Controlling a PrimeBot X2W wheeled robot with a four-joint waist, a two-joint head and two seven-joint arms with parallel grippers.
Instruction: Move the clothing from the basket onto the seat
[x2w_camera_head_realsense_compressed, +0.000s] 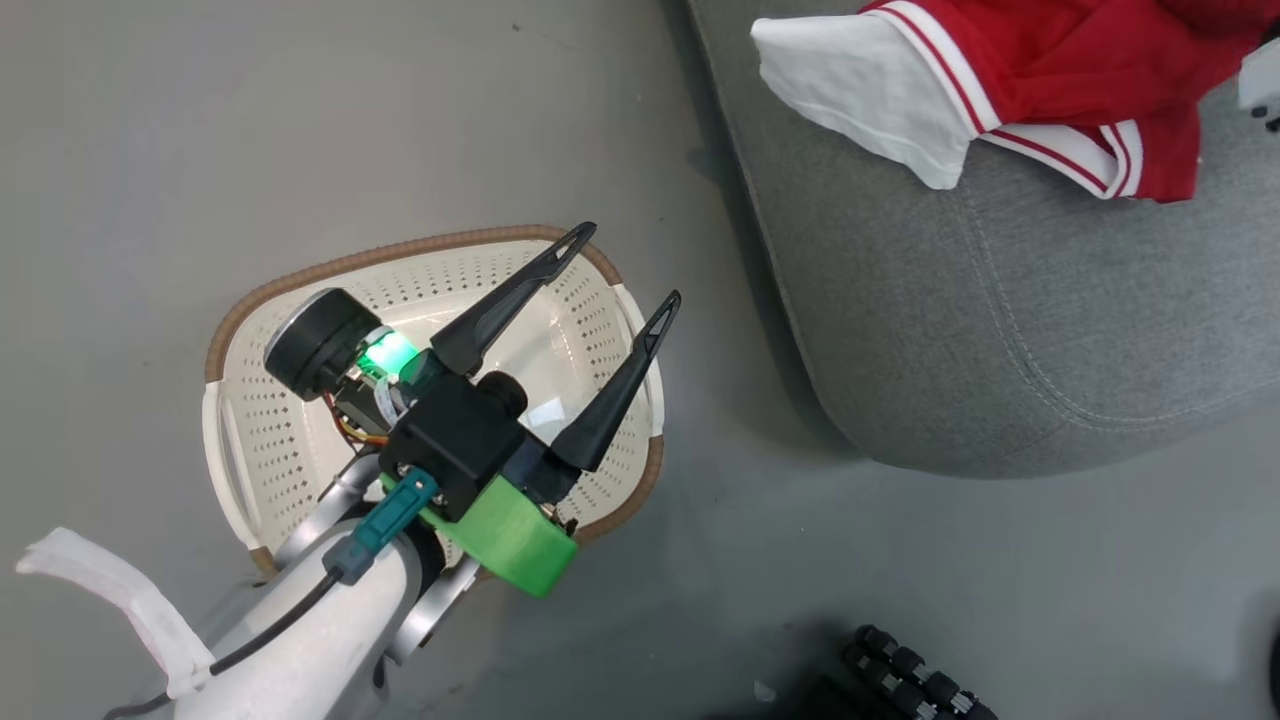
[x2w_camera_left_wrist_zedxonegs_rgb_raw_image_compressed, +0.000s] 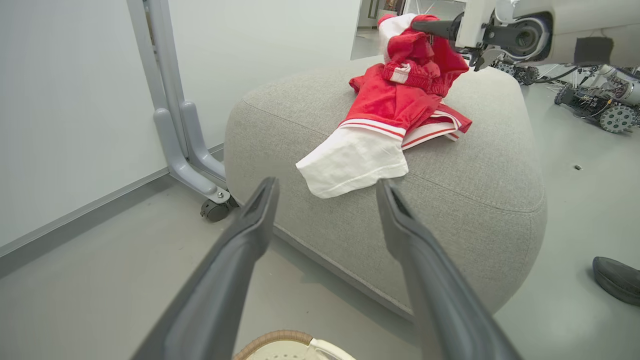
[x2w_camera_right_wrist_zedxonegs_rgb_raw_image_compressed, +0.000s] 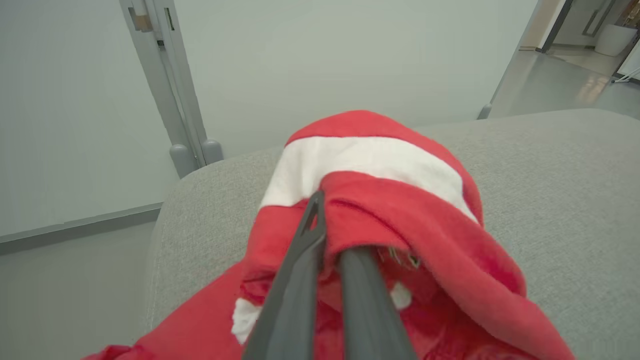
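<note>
Left gripper (x2w_camera_head_realsense_compressed: 628, 264) spread wide, hanging over the small oval cream perforated plastic basket (x2w_camera_head_realsense_compressed: 280, 440) with a brown woven-look rim. The basket sits on the grey floor (x2w_camera_head_realsense_compressed: 300, 120), near the large grey fabric-upholstered seat cushion (x2w_camera_head_realsense_compressed: 1000, 330). Red jersey with white sleeve and striped trim (x2w_camera_head_realsense_compressed: 1080, 60) lies crumpled on the seat cushion, sleeve towards its edge. Right gripper (x2w_camera_right_wrist_zedxonegs_rgb_raw_image_compressed: 325, 225) pressed together, pinching a part of the same red jersey with a wide white band (x2w_camera_right_wrist_zedxonegs_rgb_raw_image_compressed: 370, 160). It drapes over the fingers, right above the rest of the jersey on the seat cushion.
</note>
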